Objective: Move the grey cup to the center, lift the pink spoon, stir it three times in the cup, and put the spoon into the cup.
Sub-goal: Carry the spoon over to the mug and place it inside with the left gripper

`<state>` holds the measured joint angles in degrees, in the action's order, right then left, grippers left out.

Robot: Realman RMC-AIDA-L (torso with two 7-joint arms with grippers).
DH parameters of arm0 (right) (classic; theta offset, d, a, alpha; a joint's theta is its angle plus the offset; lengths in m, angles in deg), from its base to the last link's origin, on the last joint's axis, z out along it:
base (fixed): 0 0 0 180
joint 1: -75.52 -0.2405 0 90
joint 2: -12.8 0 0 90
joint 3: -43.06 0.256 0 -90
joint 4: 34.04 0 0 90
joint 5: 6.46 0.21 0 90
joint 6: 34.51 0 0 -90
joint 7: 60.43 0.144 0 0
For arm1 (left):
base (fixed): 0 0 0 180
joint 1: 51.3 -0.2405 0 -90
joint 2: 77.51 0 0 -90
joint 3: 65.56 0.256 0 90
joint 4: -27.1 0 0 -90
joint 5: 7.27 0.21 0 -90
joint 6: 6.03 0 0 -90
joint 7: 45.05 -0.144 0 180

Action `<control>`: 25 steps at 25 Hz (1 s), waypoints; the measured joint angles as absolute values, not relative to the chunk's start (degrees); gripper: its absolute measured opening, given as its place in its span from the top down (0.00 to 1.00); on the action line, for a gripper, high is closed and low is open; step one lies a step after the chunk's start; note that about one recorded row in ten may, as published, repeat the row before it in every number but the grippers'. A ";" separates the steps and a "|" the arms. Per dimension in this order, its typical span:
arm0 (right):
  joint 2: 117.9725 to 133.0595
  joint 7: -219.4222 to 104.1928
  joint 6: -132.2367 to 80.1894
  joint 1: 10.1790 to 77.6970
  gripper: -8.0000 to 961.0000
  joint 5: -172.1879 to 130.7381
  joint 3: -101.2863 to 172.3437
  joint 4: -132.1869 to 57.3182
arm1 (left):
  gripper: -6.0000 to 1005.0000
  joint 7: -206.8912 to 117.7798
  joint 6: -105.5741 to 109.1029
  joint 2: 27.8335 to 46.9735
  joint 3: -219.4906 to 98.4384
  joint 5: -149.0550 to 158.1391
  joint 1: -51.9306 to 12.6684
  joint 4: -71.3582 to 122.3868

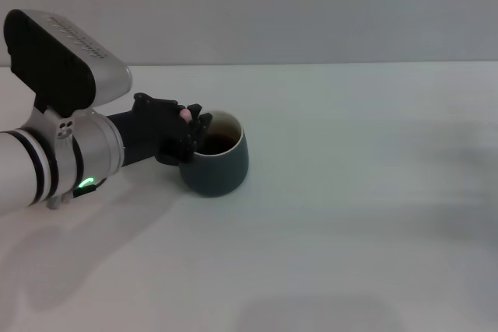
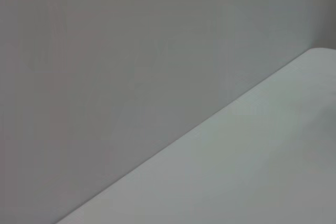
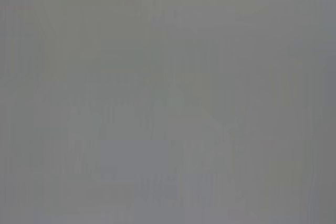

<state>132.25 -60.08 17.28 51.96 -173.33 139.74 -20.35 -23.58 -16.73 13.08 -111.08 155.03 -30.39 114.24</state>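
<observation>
Left arm (image 1: pixel 47 157), nearest the camera, reached in from the left over the white table (image 1: pixel 350 231). Grey cup (image 1: pixel 218 162) stood left of centre; rigid, probably heavy and breakable. Left gripper (image 1: pixel 191 126) sat at the cup's left rim, closed on a pink spoon (image 1: pixel 186 114) tip. Spoon light, slim, slippery; hold by the handle. Right gripper unseen.

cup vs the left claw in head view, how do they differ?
Colour: the grey cup is slate outside with a pale rim; the left claw is black. Pose: the cup stands upright on the table; the claw reaches in level from the robot's left, at rim height. A pink bit of the pink spoon shows at the claw. Shared: both look matte.
</observation>
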 joint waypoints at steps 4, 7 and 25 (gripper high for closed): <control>132.25 -60.04 17.45 51.97 0.34 -173.24 139.53 -20.33 | 0.85 -29.06 -17.16 15.13 -111.84 151.26 -30.36 113.97; 132.25 -60.03 17.45 52.07 0.34 -173.24 139.44 -20.32 | 0.85 -31.63 -17.72 16.67 -112.90 150.08 -30.50 113.45; 132.25 -59.99 17.15 54.25 0.34 -173.24 139.13 -17.99 | 0.85 -73.95 -28.01 30.26 -131.38 125.25 -34.51 108.43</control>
<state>132.25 -59.99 17.15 54.25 -173.24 139.13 -17.99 -73.95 -28.01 30.26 -131.38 125.25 -34.51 108.43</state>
